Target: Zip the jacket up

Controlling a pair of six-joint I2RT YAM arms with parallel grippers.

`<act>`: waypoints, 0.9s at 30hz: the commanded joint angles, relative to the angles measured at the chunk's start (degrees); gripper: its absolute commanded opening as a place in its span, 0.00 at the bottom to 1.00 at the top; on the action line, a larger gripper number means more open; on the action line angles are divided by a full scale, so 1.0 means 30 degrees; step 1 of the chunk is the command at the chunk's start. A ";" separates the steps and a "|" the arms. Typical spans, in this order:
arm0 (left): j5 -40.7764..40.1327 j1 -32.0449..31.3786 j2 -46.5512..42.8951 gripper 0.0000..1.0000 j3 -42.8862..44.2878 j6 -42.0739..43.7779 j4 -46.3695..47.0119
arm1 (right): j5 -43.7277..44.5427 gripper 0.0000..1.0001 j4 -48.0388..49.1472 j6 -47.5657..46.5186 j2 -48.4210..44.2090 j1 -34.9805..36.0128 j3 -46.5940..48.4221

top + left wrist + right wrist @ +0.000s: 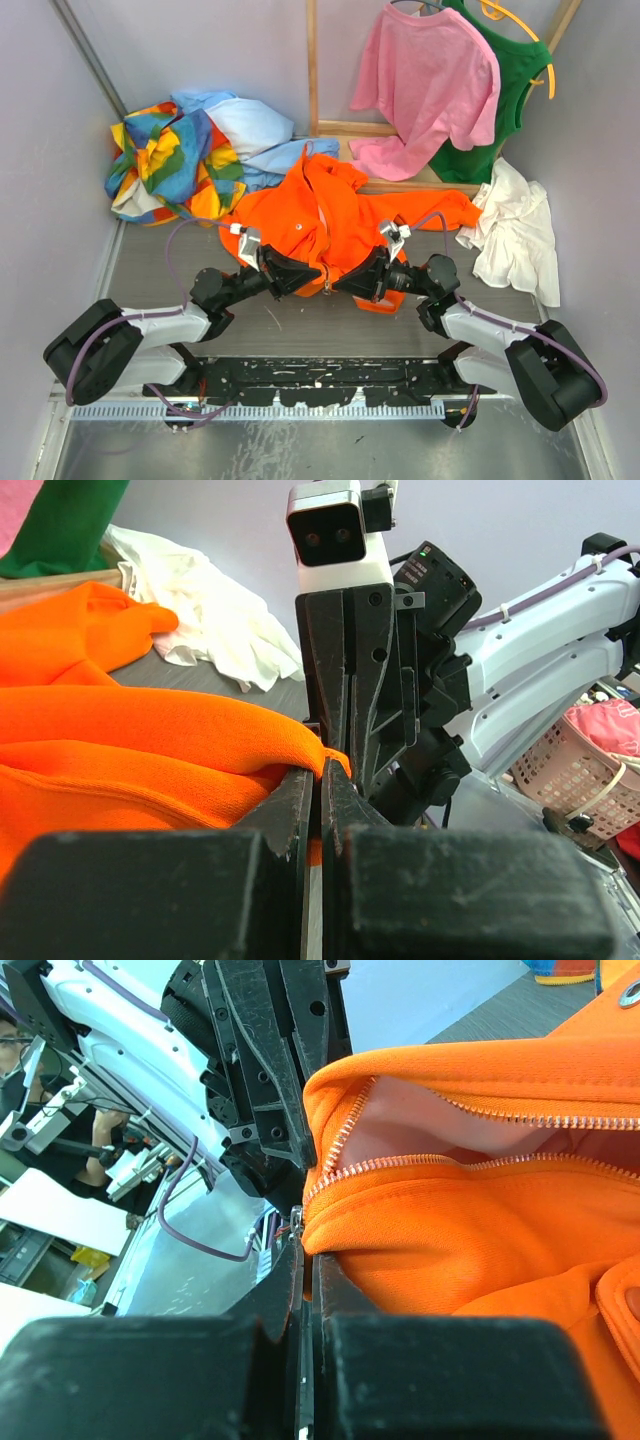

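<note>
The orange jacket (330, 215) lies crumpled at mid-table, its front open with pale lining and zipper teeth (480, 1110) showing in the right wrist view. My left gripper (305, 277) is shut on the jacket's bottom hem, and orange fabric (150, 740) is pinched between its jaws. My right gripper (345, 283) faces it closely and is shut on the other hem edge (400, 1250) by the zipper's lower end, where a small metal zipper part (297, 1222) shows. The two grippers nearly touch.
A multicoloured patchwork garment (170, 160) and a light blue cloth (250, 130) lie back left. A white cloth (515, 230) lies at the right. A pink T-shirt (425, 80) and a green garment (505, 90) hang at the back. Grey walls close both sides.
</note>
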 commanded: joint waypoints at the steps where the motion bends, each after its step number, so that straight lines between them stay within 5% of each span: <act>1: -0.0202 -0.0121 0.0028 0.00 0.0601 0.0157 0.1801 | -0.0202 0.01 0.1180 -0.0093 -0.0442 0.0115 0.0223; 27: 0.0620 -0.0155 -0.0124 0.00 -0.0182 -0.0493 0.1541 | 0.1451 0.01 0.1242 0.1170 -0.0762 0.0129 0.0392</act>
